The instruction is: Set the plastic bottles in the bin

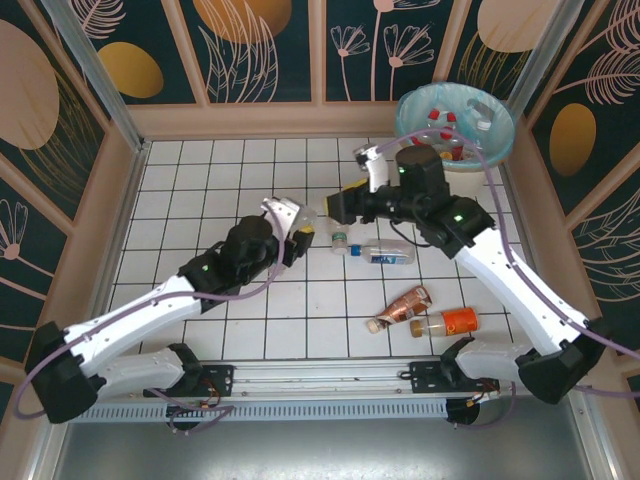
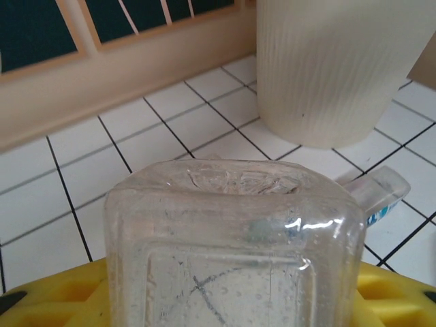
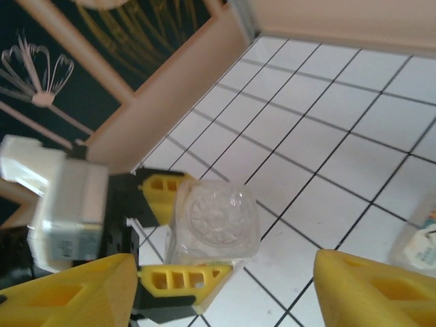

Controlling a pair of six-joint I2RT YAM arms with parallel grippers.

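Currently, the left gripper (image 2: 218,300) is clamped on a clear square bottle (image 2: 231,231). Its yellow fingers (image 3: 163,193) press against opposite sides, and the bottle's base faces the right wrist camera. In the top view this bottle (image 1: 303,222) is near the centre of the white tiled table (image 1: 200,190), well apart from the bin (image 1: 497,150).

The right gripper (image 3: 218,293) is spread wide with nothing between its yellow fingers (image 3: 371,289). It points at the held bottle from just beside it, without touching.

The round off-white bin stands in the far right corner, lined with a light blue-green bag (image 1: 410,108). Several bottles with red caps or labels (image 1: 446,126) already lie inside it.

Four bottles lie on their sides on the tiles:
- A blue-labelled bottle (image 1: 385,253) with a blue cap lies just right of the two grippers.
- A small bottle lies just left of the blue-labelled one.
- A brown-labelled bottle (image 1: 402,308) lies nearer the arm bases.
- An orange-labelled bottle (image 1: 452,322) lies just beside the brown one, on its right.

The left wrist view shows the ribbed bin wall (image 2: 340,68) beyond the held bottle.
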